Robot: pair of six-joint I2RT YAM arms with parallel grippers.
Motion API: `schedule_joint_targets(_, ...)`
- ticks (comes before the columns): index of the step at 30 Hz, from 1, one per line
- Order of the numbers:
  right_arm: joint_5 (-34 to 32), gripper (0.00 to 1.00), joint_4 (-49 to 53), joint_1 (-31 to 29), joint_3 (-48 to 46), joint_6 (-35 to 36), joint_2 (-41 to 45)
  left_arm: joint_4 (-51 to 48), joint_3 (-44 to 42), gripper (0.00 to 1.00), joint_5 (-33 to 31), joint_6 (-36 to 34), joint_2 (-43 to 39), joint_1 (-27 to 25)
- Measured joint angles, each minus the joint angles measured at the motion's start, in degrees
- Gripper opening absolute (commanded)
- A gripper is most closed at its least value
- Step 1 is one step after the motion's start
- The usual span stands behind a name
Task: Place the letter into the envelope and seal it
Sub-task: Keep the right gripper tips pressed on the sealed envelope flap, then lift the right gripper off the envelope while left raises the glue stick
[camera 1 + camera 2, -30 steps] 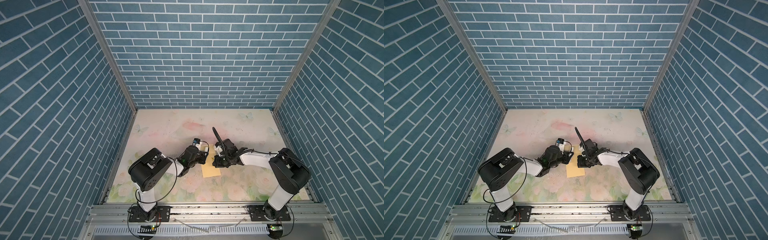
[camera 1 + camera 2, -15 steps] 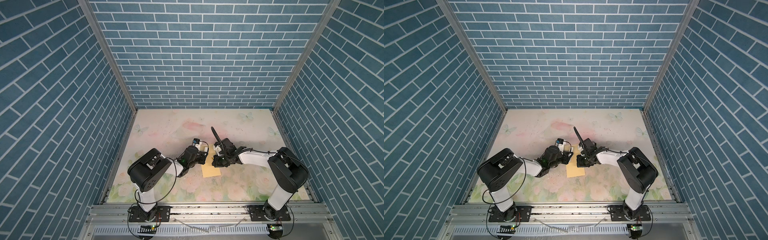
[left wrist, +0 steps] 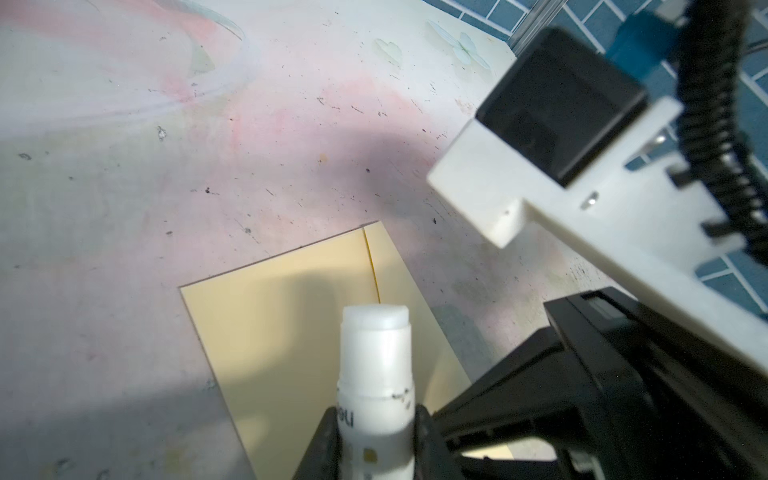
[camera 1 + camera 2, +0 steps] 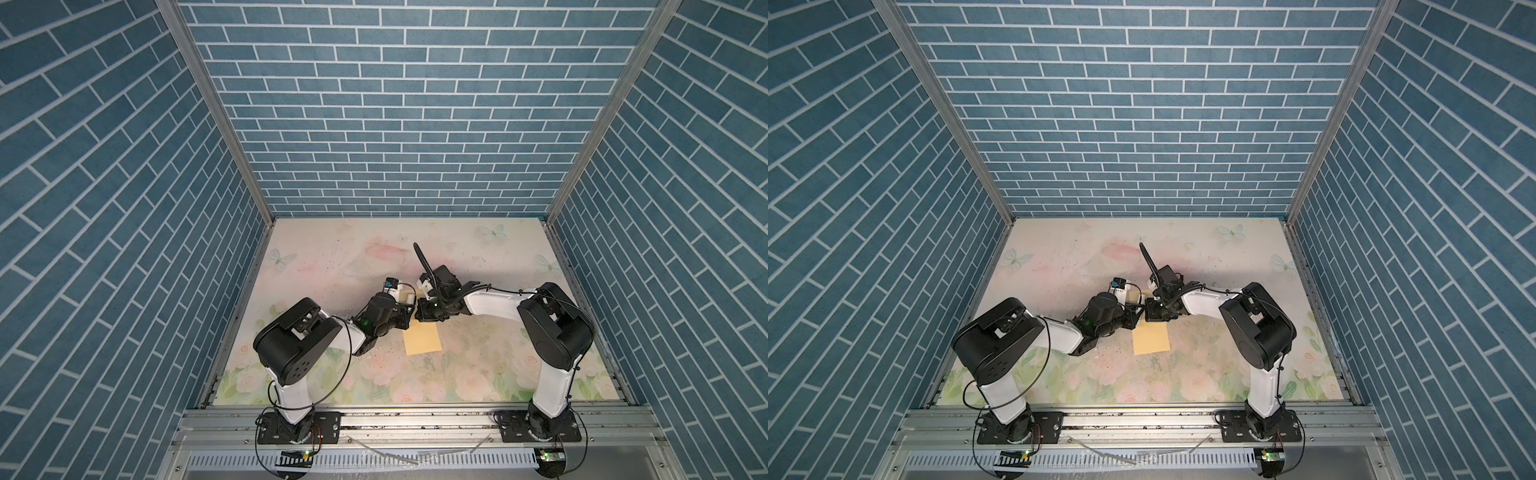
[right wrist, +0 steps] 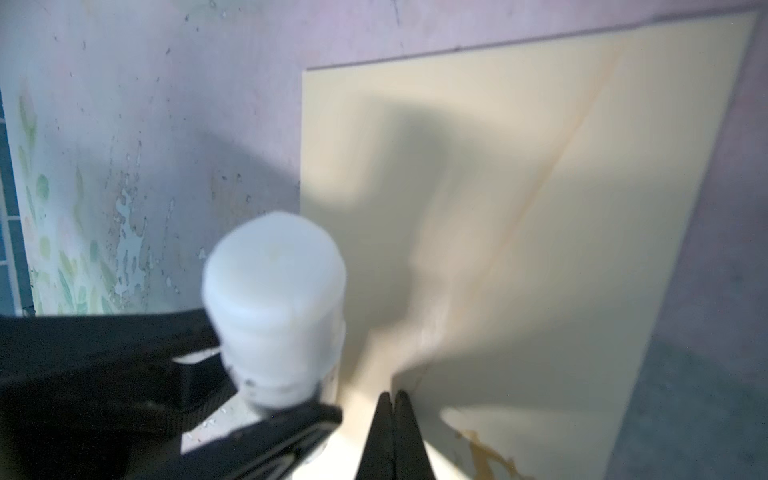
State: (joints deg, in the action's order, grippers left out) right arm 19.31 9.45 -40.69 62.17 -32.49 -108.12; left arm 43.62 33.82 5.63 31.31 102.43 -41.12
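From where I stand, the yellow envelope (image 4: 423, 340) lies flat on the flowered table (image 4: 332, 257), and both arms crowd over its far end. The left gripper (image 3: 376, 432) is clamped on the barrel of an uncapped white glue stick (image 3: 376, 353). The stick's tip hangs just above the envelope's face, close to a fold line (image 3: 372, 266) that runs along one edge. The right gripper (image 5: 392, 399) has its jaws pressed together with nothing between them, tips down at the envelope right beside the stick; whether they truly pin the paper I cannot tell. The letter shows nowhere, so I cannot say it is inside the envelope, and gluing now could shut it out for good. If the right tips are not bearing down, I'd expect the stick's drag to slide or buckle the thin envelope on that smooth table. A stroke that runs past the envelope's edge would leave glue on the table and stick the paper down. The round barrel could also twist or slip in the jaws under pressure. With the two grippers this near each other over the envelope, a small sideways move might knock them together.
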Motion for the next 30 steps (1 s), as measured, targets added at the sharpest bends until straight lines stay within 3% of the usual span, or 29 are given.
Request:
schedule_joint_targets(12, 0.66, 0.00, 2.08, 6.29, 8.22, 2.08, -5.75, 0.02, 0.00, 0.00, -0.02, 0.00, 0.00, 0.00)
schedule_joint_targets(22, 2.03, 0.00, 0.96, 7.02, 8.46, 2.51, -5.79, -0.24, -0.28, 0.00, -0.02, 0.46, -0.61, 0.00)
schedule_joint_targets(26, 1.90, 0.14, -1.38, 7.06, 5.92, 3.04, -1.64, -1.51, -1.46, 0.00, 0.13, 1.05, -3.21, 0.00)
schedule_joint_targets(30, 1.77, 0.30, -5.11, 7.13, 0.66, 4.79, 9.46, -3.19, -1.90, 0.00, 1.05, 1.75, -9.35, 0.00)
